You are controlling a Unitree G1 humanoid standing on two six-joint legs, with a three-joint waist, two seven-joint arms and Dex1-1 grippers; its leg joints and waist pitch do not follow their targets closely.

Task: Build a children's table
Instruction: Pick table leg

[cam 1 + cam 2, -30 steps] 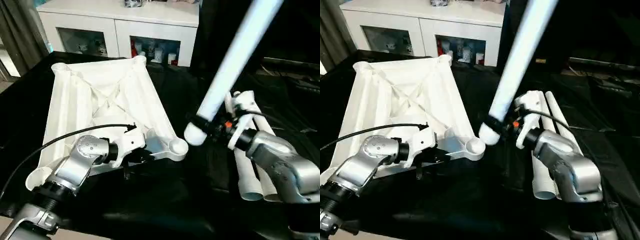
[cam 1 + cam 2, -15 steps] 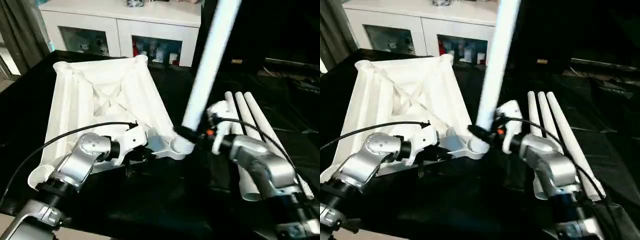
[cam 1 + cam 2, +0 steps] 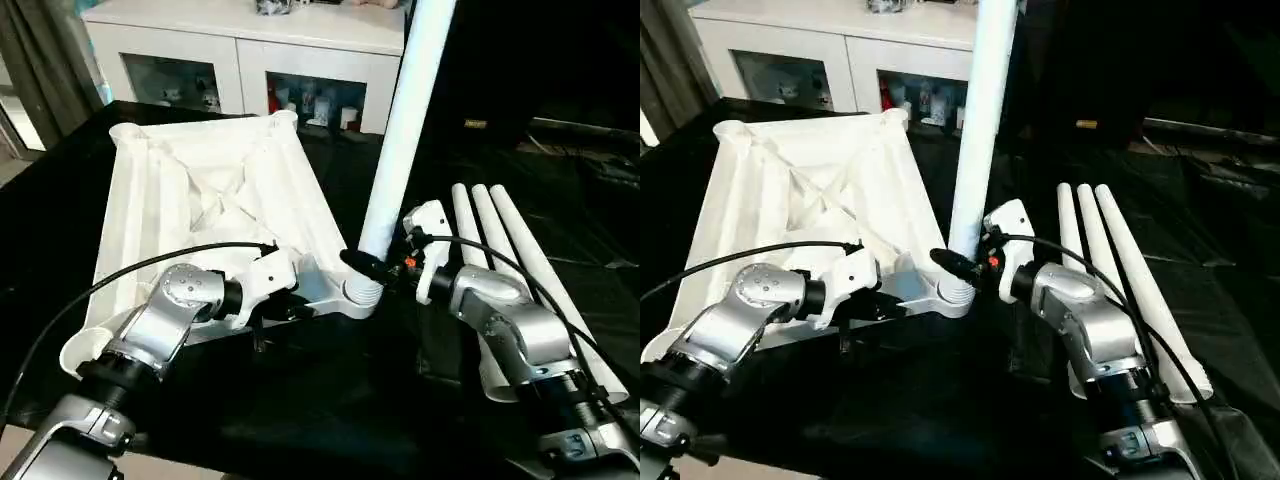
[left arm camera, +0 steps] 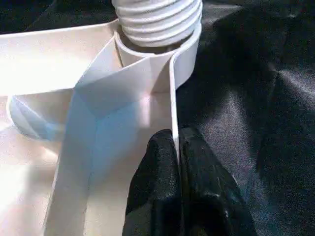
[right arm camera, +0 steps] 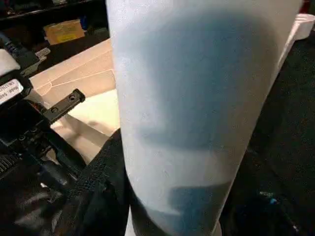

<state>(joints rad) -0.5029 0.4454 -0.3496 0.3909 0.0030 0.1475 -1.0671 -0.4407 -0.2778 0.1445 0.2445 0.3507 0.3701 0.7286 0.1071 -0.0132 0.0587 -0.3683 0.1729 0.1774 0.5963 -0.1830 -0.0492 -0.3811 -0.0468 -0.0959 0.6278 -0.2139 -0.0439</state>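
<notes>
Leg seating is the step in hand: the long white tubular leg point(image 3: 400, 140) stands nearly upright with its threaded end in the near right corner socket point(image 4: 156, 29) of the upturned white ribbed plastic tabletop point(image 3: 200, 200) on the black cloth. Right gripper point(image 3: 372, 268) clasps the leg low down; left gripper point(image 4: 178, 187) pinches the tabletop's near rim. Keep the leg plumb, press and turn; full seating is hard to judge. Three spare white legs point(image 3: 500, 240) lie right.
</notes>
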